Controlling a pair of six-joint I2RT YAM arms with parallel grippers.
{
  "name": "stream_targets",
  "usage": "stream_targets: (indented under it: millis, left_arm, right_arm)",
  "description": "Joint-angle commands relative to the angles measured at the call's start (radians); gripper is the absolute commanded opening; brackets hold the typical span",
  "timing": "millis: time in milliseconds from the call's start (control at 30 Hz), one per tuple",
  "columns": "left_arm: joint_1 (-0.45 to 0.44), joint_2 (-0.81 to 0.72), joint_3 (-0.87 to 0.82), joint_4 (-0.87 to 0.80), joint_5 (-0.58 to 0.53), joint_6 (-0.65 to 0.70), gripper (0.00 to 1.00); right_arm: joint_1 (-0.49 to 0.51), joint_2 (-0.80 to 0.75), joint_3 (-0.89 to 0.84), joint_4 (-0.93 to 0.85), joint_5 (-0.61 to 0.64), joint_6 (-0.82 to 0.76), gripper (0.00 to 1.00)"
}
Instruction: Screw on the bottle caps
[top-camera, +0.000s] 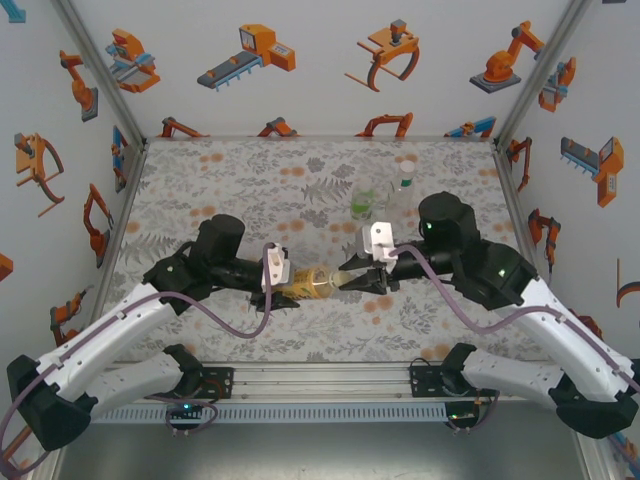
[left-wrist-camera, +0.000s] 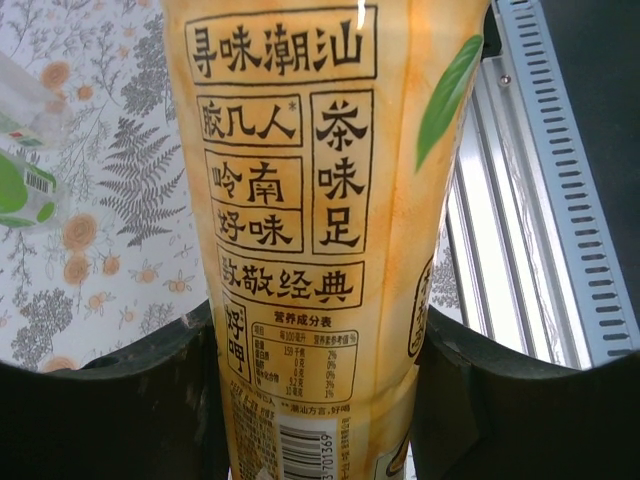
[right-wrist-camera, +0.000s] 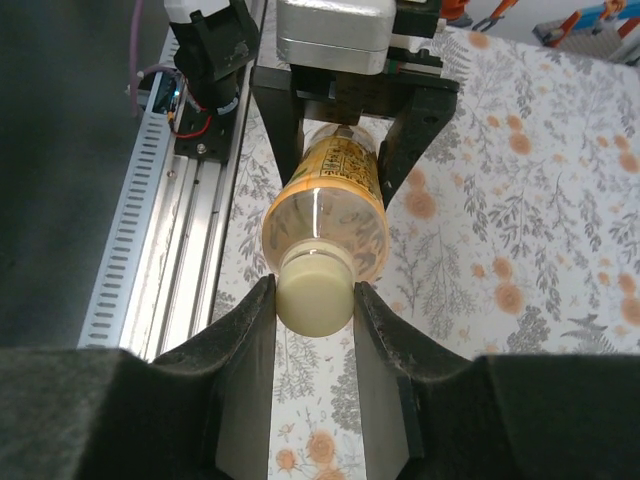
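Observation:
The amber-yellow bottle (top-camera: 310, 284) is held lying sideways above the table between the two arms. My left gripper (top-camera: 278, 290) is shut on its labelled body (left-wrist-camera: 300, 230), a black finger on each side. A pale yellow-green cap (right-wrist-camera: 314, 292) sits on the bottle's neck, and my right gripper (right-wrist-camera: 313, 298) is shut on that cap, both fingers touching its sides. In the right wrist view the bottle (right-wrist-camera: 330, 205) points straight at the camera, with the left gripper's black fingers behind it.
A short green-tinted bottle (top-camera: 362, 203) and a slim clear bottle (top-camera: 402, 192) stand at the back of the floral tablecloth (top-camera: 250, 190), behind the right gripper. A metal rail (top-camera: 320, 382) runs along the near edge.

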Motion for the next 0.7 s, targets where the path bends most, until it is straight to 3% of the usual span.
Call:
stream_targets:
  millis: [0,400,667]
  left_arm:
    - [0.000,0.000,0.032,-0.025,0.071,0.008,0.00]
    - [0.000,0.035,0.057,-0.064,0.174,0.014,0.00]
    - [0.008,0.097,0.110,-0.135,0.316,0.027,0.00]
  right_arm:
    - [-0.001,-0.043,0.001,-0.014,0.007,-0.092,0.00]
    - [0.003,-0.032,0.043,-0.130,-0.072,-0.267,0.00]
    - [0.005,-0.075,0.042,-0.148,-0.067,-0.349,0.00]
